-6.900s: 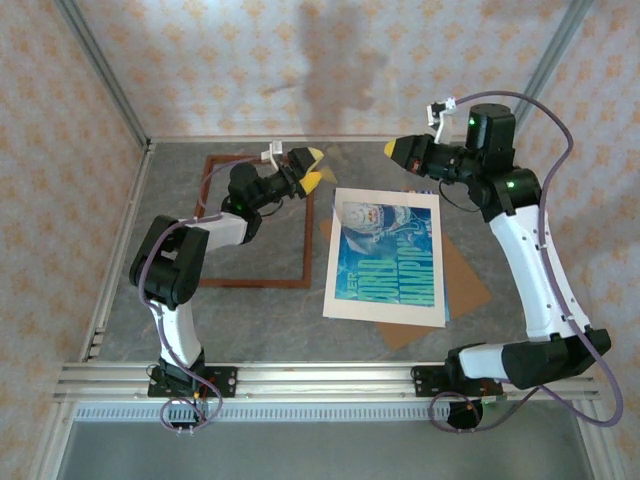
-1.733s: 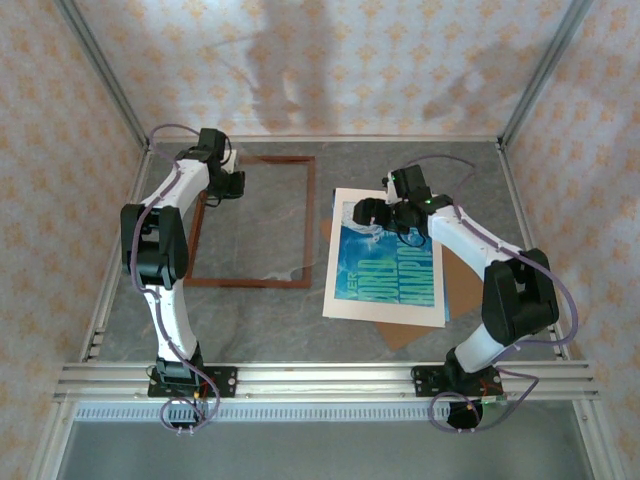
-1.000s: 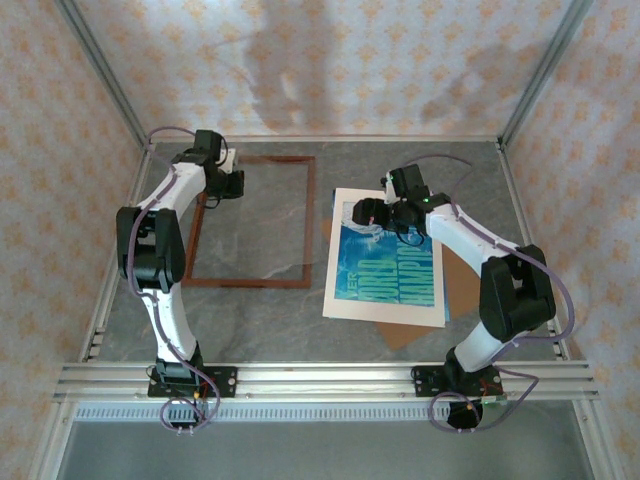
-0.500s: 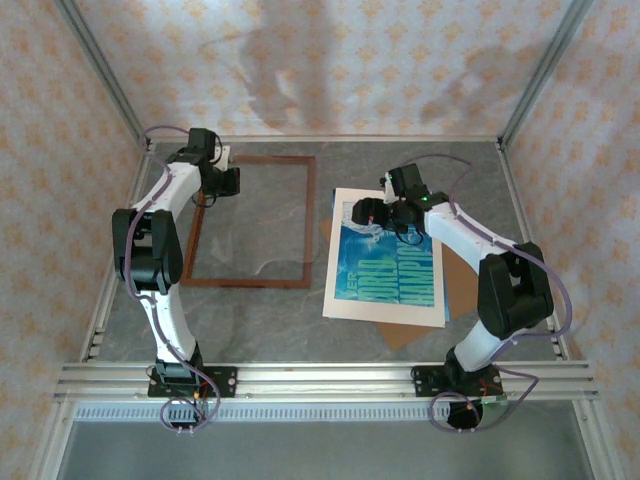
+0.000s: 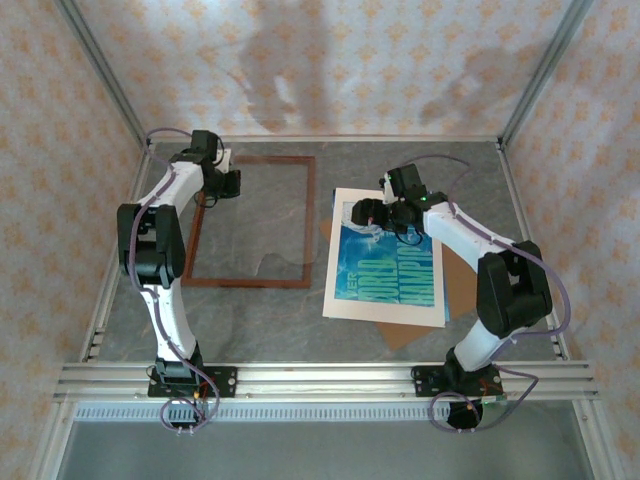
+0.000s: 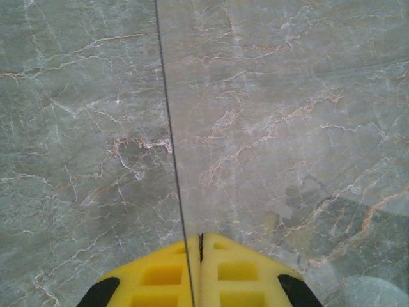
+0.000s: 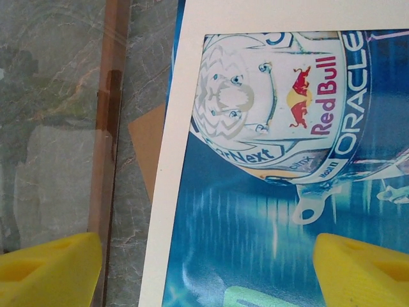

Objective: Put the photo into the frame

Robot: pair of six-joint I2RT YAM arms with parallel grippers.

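The frame (image 5: 311,220), thin dark reddish-brown moulding, lies flat on the left of the table; its right rail (image 7: 108,128) shows in the right wrist view. My left gripper (image 5: 225,188) is at the frame's far-left corner. Its yellow pads (image 6: 223,268) are pressed together on the thin edge of a clear pane (image 6: 167,128). The photo (image 5: 390,265), blue with light green lettering and a helmet picture (image 7: 268,192), lies right of the frame under a cream mat border (image 5: 385,312). My right gripper (image 5: 375,213) hovers open over the photo's far-left corner (image 7: 204,275); one finger is over the frame rail, the other over the print.
A plain brown backing board (image 5: 468,282) lies under the photo and mat, sticking out to the right and at the near edge. Metal posts and patterned walls close the table in on three sides. Grey marble table (image 5: 260,320) shows around the frame.
My left arm moved across and down to the frame's far-left corner, and the reflection in the clear pane changed shape. My right gripper stayed over the photo's corner.
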